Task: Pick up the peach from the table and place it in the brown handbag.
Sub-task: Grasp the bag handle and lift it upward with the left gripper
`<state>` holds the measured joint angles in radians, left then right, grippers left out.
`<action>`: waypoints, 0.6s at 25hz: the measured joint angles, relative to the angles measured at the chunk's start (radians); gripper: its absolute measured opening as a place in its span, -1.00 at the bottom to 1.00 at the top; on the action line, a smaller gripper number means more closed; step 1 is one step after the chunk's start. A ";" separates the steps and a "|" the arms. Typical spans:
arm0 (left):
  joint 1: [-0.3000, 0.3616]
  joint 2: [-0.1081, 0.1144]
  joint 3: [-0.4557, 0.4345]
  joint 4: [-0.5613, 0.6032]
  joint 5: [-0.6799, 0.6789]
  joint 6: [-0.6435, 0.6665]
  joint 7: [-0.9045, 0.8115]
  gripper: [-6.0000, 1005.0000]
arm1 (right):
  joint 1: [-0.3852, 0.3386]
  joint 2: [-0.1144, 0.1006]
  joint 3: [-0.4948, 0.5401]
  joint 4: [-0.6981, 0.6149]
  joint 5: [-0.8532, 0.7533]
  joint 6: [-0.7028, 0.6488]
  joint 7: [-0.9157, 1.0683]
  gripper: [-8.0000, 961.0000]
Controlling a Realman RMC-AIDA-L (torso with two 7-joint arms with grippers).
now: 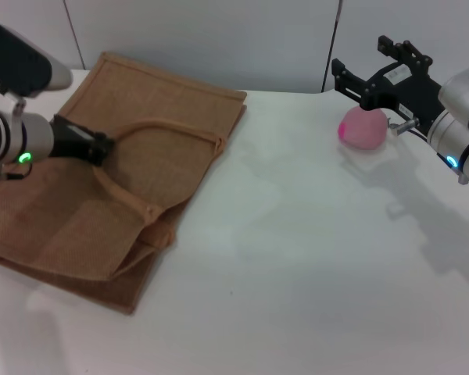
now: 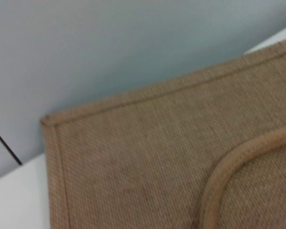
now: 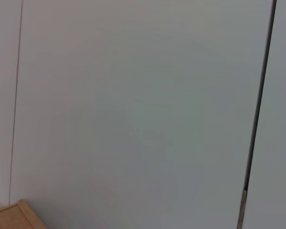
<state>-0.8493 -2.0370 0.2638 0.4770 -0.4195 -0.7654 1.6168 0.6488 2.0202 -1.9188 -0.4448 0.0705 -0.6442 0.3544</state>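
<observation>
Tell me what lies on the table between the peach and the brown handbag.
Nothing: in the head view only bare white table separates the peach from the brown handbag.

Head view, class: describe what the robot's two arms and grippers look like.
Both arms are white and silver cylinders with dark bands, each showing a small lit indicator, green on the left, blue on the right. The left gripper and right gripper are black; the right one is angular, with a white label.
</observation>
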 joint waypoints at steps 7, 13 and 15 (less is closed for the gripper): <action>0.012 -0.002 0.000 0.129 -0.083 -0.134 -0.009 -0.76 | 0.000 -0.001 0.000 0.000 0.000 0.000 0.000 0.80; 0.024 -0.004 0.000 0.237 -0.104 -0.236 -0.037 -0.76 | 0.000 -0.002 -0.001 0.002 0.000 0.000 0.000 0.80; 0.028 -0.006 0.000 0.294 -0.106 -0.294 -0.055 -0.76 | 0.000 -0.002 -0.008 0.002 0.000 0.000 0.000 0.80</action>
<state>-0.8218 -2.0426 0.2639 0.7707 -0.5258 -1.0598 1.5621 0.6484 2.0181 -1.9268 -0.4432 0.0701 -0.6442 0.3544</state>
